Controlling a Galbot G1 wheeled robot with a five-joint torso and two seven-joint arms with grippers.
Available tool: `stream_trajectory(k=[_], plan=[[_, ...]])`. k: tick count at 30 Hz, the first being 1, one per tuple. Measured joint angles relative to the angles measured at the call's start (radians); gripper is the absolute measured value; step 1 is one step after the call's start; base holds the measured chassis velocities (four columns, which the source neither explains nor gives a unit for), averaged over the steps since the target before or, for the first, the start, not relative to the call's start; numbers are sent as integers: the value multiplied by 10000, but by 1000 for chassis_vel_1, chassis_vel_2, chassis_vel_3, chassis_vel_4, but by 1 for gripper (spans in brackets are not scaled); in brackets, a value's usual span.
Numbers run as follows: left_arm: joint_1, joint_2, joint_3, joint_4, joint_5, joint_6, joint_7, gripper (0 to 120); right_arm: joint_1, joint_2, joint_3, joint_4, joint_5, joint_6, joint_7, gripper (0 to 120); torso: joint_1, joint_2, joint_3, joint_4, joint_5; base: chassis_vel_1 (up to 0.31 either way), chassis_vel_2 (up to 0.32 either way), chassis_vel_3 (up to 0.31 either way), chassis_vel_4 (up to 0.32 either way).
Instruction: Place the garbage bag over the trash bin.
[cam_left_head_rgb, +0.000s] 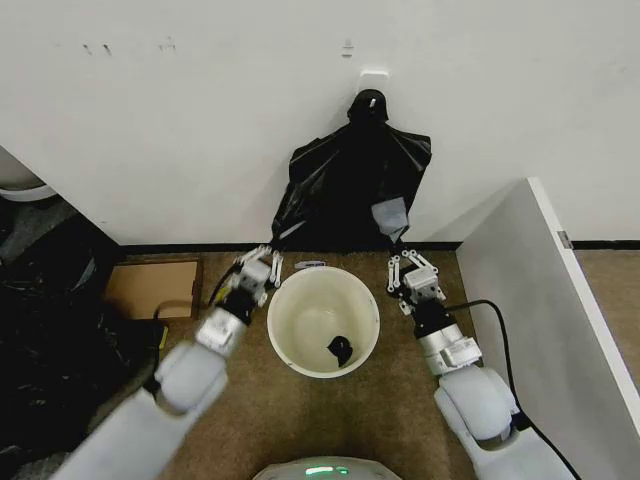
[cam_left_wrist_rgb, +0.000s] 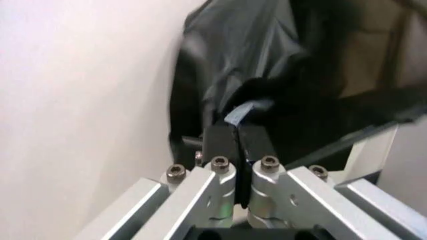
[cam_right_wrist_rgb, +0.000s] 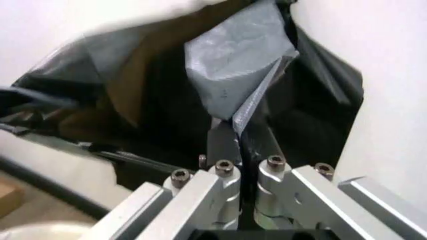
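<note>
Both pincers, left pincer (cam_left_wrist_rgb: 239, 131) and right pincer (cam_right_wrist_rgb: 238, 134), are clamped tight on the glossy black plastic garbage bag (cam_left_head_rgb: 350, 190), upper centre. You have yet to cover the round white plastic trash bin (cam_left_head_rgb: 290, 295).

Illumination even and diffuse in the head view; white wall (cam_left_head_rgb: 200, 100) bright, no glare. Soft shadow inside the trash bin (cam_left_head_rgb: 323, 320). Both wrist views soft: the garbage bag (cam_left_wrist_rgb: 267, 60) is motion-blurred, near finger mounts sharper. Left floor area dim.
</note>
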Motion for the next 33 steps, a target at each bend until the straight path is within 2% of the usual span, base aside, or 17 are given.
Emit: stream_trajectory(k=[2, 4, 7, 11, 13, 19, 23, 27, 33], plan=[[461, -444, 7, -222, -519, -126, -211, 0, -485, -180, 82, 128, -8, 271, 29, 0, 0, 0, -1, -10, -1, 0, 0, 0, 0], [813, -731, 23, -424, -887, -244, -276, 0, -980, -310, 186, 325, -51, 604, 41, 0, -1, 0, -1, -6, 1, 0, 0, 0, 0], [1011, -876, -13, -623, -1090, -382, -282, 0, -1380, -391, 314, 571, -172, 951, 28, 0, -1, 0, -1, -6, 0, 0, 0, 0, 0], [1334, -784, -390, -1371, -1317, -577, -175, 0, -2251, -511, 695, 1567, -652, 1640, -30, 0, -1, 1, 0, -7, 0, 0, 0, 0, 0], [1359, -766, -466, -1481, -1331, -592, -157, 0, -2330, -515, 704, 1696, -680, 1684, -26, 0, -1, 1, 0, -8, -1, 0, 0, 0, 0], [2045, -554, -1509, -3255, -1648, -656, 289, 0, -2709, -422, 533, 2906, -820, 1789, 24, 0, -1, 1, 0, -5, -1, 0, 0, 0, 0], [2597, -502, -1618, -3858, -1691, -647, 423, 0, -2779, -407, 421, 3001, -878, 1728, 24, 0, -1, 1, 0, -5, -1, 0, 0, 0, 0], [2994, -558, -1476, -3912, -1720, -631, 467, 0, -2780, -407, 395, 2979, -931, 1670, 21, 0, 0, 1, 0, -6, -1, 0, 0, 0, 0], [3408, -874, -1174, -3387, -1496, -711, 459, 0, -3165, -410, 5, 2626, -830, 1257, 311, 0, 0, 1, 1, -6, -1, 0, 0, 0, 0]])
